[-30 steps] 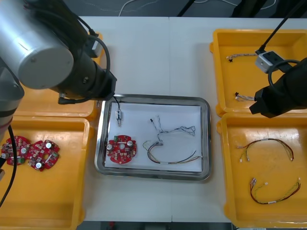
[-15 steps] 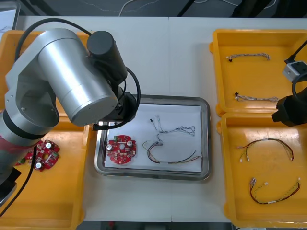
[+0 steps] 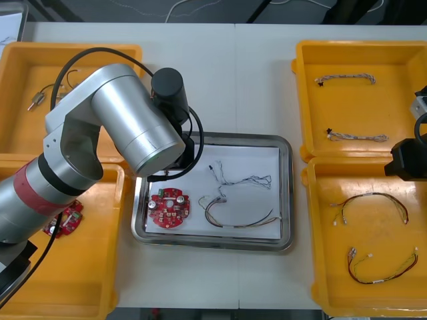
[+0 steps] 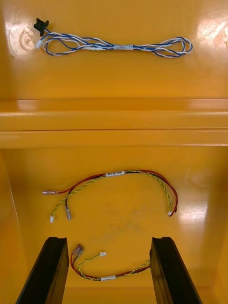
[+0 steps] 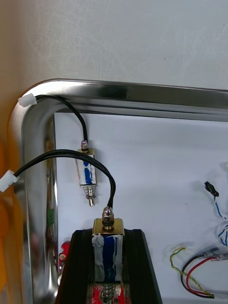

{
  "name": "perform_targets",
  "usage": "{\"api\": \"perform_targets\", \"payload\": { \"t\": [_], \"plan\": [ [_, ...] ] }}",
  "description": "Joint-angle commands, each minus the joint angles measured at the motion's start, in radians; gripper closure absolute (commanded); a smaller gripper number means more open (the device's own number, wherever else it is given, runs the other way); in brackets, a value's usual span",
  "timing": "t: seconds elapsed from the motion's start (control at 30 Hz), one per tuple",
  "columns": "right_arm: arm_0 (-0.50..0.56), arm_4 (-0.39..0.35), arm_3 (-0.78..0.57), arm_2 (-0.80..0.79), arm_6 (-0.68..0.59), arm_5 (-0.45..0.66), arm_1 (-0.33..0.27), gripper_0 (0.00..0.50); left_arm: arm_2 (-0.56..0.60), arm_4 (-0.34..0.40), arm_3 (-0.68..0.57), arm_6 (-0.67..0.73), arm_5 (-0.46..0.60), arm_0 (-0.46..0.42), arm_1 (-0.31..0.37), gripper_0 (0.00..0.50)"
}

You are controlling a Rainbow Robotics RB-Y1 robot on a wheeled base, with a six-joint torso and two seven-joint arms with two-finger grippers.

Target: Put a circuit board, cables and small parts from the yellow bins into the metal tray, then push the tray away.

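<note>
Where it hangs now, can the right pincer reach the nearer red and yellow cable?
Likely yes: the right pincer hangs open over its yellow bin, and that red and yellow cable lies between the fingers, apart from the other red and yellow cable.

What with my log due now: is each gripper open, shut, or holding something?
Left gripper: shut on small metal part, over tray.
Right gripper: open, empty, over yellow bin.

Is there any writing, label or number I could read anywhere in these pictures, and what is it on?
No text can be read.
Tag on the blue and white cable: too blurred.
Tag on the red and yellow cable nearest it: print too small to read.
Circuit board in the metal tray: markings too small.
</note>
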Motion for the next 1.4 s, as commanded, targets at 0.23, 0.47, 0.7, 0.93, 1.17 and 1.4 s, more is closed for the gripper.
{"api": "perform_targets", "payload": {
  "t": [0.23,0.47,0.7,0.93,1.17,1.4],
  "plan": [
    [0.046,0.009,-0.033,-0.030,-0.025,0.004,-0.039,0.000,-0.073,-0.044,0.053,-0.072,-0.121,-0.007,-0.026,0.500],
    [0.049,0.007,-0.035,-0.030,-0.012,0.004,-0.039,0.000,-0.099,-0.075,0.076,-0.086,-0.187,0.016,-0.026,0.500],
    [0.049,0.007,-0.035,-0.030,-0.012,0.004,-0.039,0.000,-0.127,-0.113,0.110,-0.098,-0.250,0.037,-0.027,0.500],
    [0.049,0.007,-0.035,-0.030,-0.012,0.004,-0.039,0.000,-0.136,-0.136,0.141,-0.100,-0.292,0.049,-0.041,0.500],
    [0.049,0.007,-0.035,-0.030,-0.012,0.004,-0.039,0.000,-0.138,-0.152,0.150,-0.095,-0.301,0.062,-0.053,0.500],
    [0.049,0.007,-0.035,-0.030,-0.012,0.004,-0.039,0.000,-0.138,-0.155,0.148,-0.095,-0.301,0.065,-0.057,0.356]
  ]
}}
